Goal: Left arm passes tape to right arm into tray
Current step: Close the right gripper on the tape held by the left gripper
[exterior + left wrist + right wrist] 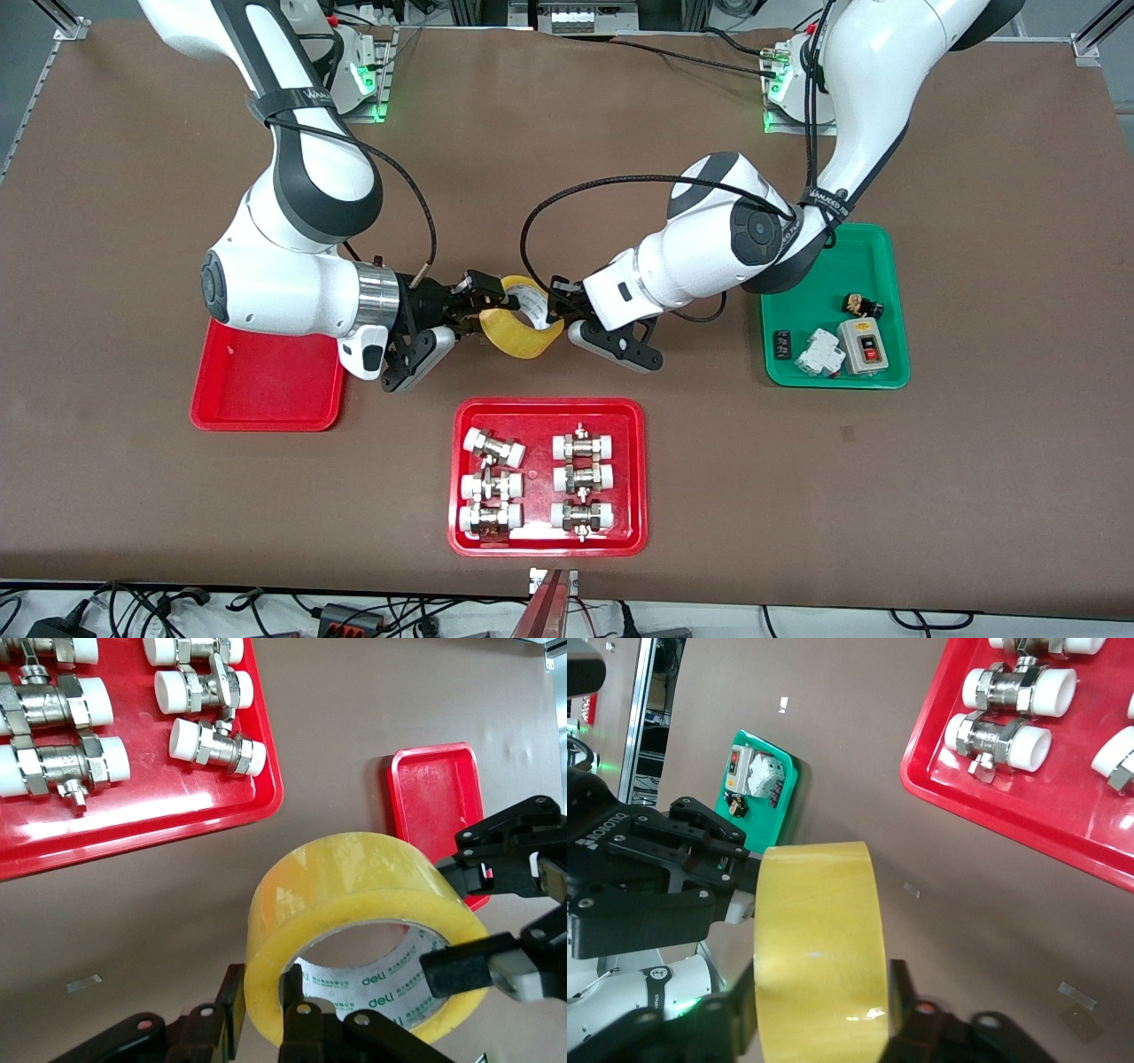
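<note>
Reading the front view from the right arm's end of the table, I first see the plain red tray on the brown table, partly under the right arm. The right gripper is held above the table between that tray and the green tray. One of its fingers passes through the core of the tape and the other lies outside the roll, so I read this claw as closing on the wall of the ring. The tape is in the air, over bare table just above the red tray of metal fittings in this view. From the far end of the roll the left gripper clamps the roll's wall; in the left wrist view its fingers pinch the yellow band. Only the left claw therefore grips the tape for now. The left arm reaches in over the green tray, which holds a switch box and small electrical parts.
</note>
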Motion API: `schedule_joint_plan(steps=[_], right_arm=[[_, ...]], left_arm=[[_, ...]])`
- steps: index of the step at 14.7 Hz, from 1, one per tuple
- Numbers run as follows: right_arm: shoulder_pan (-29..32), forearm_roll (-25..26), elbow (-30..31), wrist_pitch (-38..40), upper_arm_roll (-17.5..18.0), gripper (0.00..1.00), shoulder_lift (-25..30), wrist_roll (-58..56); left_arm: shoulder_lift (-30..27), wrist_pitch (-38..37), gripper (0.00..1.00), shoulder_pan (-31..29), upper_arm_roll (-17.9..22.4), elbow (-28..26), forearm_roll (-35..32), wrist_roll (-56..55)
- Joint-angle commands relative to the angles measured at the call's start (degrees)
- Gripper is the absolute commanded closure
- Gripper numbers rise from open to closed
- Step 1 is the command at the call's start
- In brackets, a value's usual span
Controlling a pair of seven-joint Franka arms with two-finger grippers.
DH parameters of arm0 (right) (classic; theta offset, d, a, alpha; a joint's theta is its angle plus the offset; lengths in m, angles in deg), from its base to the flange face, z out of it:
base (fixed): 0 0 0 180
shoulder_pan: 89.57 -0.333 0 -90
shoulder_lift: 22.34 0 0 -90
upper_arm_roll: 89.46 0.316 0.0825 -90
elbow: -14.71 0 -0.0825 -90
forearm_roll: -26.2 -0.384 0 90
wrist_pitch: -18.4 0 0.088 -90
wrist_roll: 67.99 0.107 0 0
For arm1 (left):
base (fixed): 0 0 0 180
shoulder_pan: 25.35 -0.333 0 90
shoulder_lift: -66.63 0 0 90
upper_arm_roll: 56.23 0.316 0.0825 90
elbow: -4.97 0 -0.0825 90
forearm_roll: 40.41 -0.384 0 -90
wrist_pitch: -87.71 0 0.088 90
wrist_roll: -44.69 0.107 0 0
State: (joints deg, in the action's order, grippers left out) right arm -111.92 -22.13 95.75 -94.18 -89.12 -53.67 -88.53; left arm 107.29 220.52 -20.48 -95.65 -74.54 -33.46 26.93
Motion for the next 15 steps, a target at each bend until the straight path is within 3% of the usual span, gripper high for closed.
schedule_joint_plan(steps=[1,4,5,6,7,12,15], right_arm=[[0.5,-1.0,-0.4,0.9,-0.3,0.55,0.0,0.4],[0.5,-0.9,-0.4,0.9,-0.3,0.59,0.0,-0.1],[0.5,-1.0,-0.4,0.9,-0.3,0.59,0.0,-0.1],[0.5,-0.9,-0.4,0.9,-0.3,0.61,0.0,-0.2],[0.5,-0.9,-0.4,0.9,-0.3,0.61,0.0,-0.1],[0.5,-0.9,-0.4,0.9,-0.3,0.63,0.0,-0.2],[0.4,-0.3,-0.3,0.9,-0.3,0.63,0.0,-0.4]], left_arm=[[0.9,0.0,0.97,0.5,0.0,2.2,-0.9,-0.4],[0.9,0.0,0.94,0.4,0.0,2.2,-0.9,-0.5],[0.8,0.0,0.84,0.4,0.0,2.2,-1.0,-0.5],[0.7,0.0,0.14,0.3,0.0,2.2,-1.1,-0.3],[0.7,-0.1,0.00,0.0,0.0,2.2,-2.4,-0.3],[-0.1,-1.1,0.00,-2.2,-0.1,2.2,-2.8,-0.4],[-2.0,-8.2,0.00,-5.9,-1.0,2.3,-2.8,-0.4]])
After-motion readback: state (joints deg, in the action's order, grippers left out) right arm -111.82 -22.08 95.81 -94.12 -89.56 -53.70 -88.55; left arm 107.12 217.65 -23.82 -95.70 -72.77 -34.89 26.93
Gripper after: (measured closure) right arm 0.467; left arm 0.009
